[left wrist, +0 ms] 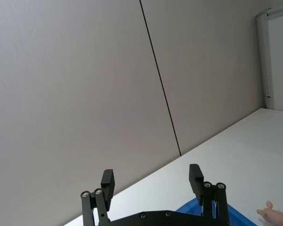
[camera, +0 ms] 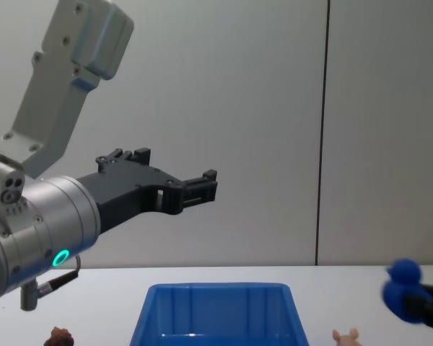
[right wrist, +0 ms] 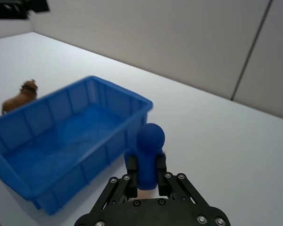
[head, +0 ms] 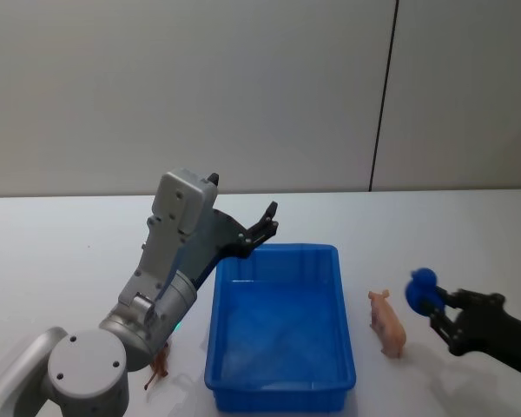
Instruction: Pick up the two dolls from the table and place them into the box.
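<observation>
The pale pink doll (head: 387,323) lies on the white table (head: 61,261), just right of the blue box (head: 282,395). Left of the box, the dark reddish-brown doll (head: 159,365) is partly hidden behind my left arm. It also appears beside the box (right wrist: 70,136) as the brown doll (right wrist: 21,96). My left gripper (head: 265,221) hangs open and empty, high over the box's far left corner. Its fingers (left wrist: 195,176) are spread wide. My right gripper (head: 432,306) is low, right of the pink doll, and shut on a small blue round-headed figure (right wrist: 148,155).
The inside of the box holds nothing. Bare white tabletop stretches around it, with a plain grey wall behind. The chest view has the box (camera: 216,317) low in the middle, the brown doll (camera: 58,336) to its left and the pink doll (camera: 344,336) to its right.
</observation>
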Motion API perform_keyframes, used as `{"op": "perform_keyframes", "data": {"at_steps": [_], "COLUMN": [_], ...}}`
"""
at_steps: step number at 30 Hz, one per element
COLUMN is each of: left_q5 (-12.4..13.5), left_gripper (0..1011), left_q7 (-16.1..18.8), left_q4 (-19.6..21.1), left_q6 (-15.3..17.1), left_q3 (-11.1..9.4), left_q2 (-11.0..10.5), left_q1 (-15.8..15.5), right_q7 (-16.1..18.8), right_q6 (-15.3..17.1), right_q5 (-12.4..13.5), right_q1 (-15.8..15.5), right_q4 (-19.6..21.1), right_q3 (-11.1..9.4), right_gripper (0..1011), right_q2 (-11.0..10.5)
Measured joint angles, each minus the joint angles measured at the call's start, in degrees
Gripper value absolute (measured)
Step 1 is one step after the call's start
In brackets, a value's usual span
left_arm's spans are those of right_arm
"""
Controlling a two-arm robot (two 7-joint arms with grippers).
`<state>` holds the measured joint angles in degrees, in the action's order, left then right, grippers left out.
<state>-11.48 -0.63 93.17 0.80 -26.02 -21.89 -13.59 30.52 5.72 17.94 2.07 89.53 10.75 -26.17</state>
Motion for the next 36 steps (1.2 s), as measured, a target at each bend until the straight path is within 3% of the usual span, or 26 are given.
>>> {"op": "perform_keyframes", "data": {"at_steps": [5,20,28,36], "left_q5": [0.0,0.0,0.0,0.0], "left_gripper": [1001,1001,1001,1001], "left_q7": [0.0,0.0,0.0,0.0], "left_q4": [0.0,0.0,0.0,0.0], "left_q6": [0.0,0.0,0.0,0.0], "left_q3": [0.0,0.0,0.0,0.0], "left_q2": [0.0,0.0,0.0,0.0], "left_q1": [0.0,0.0,0.0,0.0], "right_q7": [2.2,6.8,7.4,7.4], "right_q6": [-0.6,-0.6,-0.6,-1.0], "right_q5": [-1.2,-8.6,-11.2,-11.8], "right_q1": [1.5,6.4,8.2,9.4], "right_q4": [0.4,-2.2,-4.3,-5.5], "right_q3": [1.1,6.4,8.3,8.9], "right_gripper": [198,151,436,686], "right_q2": [1.2,6.9,9.1,10.0]}}
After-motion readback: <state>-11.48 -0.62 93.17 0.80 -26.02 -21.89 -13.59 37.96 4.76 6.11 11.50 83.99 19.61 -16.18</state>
